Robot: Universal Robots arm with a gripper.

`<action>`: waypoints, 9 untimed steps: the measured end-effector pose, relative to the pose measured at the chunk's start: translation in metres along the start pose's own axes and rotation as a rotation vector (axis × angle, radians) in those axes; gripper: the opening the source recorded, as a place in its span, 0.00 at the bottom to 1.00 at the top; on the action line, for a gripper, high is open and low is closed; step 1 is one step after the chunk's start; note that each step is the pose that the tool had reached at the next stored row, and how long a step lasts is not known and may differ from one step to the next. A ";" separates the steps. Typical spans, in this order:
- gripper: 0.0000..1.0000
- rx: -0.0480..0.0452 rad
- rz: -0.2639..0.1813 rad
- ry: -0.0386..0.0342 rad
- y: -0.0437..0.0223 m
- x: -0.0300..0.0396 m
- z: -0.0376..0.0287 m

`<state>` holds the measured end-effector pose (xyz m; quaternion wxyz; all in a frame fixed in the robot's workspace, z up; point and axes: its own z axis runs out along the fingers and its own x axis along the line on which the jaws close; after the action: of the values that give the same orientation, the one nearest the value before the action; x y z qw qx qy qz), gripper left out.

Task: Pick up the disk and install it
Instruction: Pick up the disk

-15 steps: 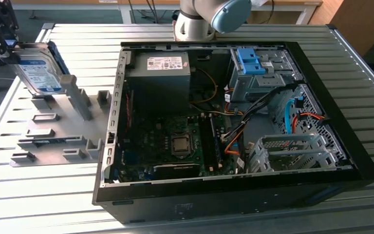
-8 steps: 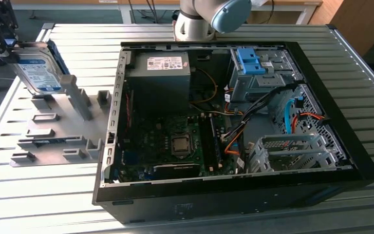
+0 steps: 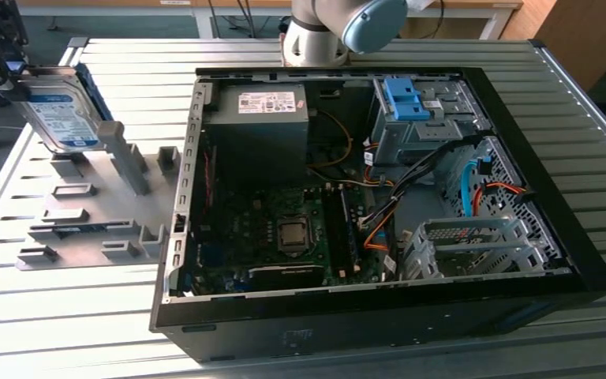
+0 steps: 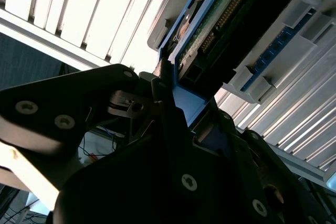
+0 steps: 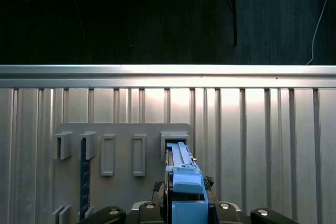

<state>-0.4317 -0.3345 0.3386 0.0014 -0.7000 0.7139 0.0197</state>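
Fingers [image 4: 169,106]: dark, clamped on blue-railed end of disk [image 3: 61,110]. Gripper [image 3: 13,79]: upper left of exterior view. Disk: tilted, label facing camera, lower end just beside upright post of grey fixture plate [image 3: 92,229]; contact cannot be told. Fixture plate on slatted aluminium table [image 3: 61,316]. Open computer case [image 3: 555,229]: centre-right, blue drive bracket [image 3: 409,99] at its upper right.
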 end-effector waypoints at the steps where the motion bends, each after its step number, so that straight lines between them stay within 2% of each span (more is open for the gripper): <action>1: 0.37 -0.0001 0.000 0.0000 0.0000 0.0000 -0.0003; 9: 0.37 -0.0002 0.000 0.0001 0.0001 -0.0001 -0.0033</action>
<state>-0.4317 -0.3345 0.3419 0.0013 -0.7000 0.7139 0.0198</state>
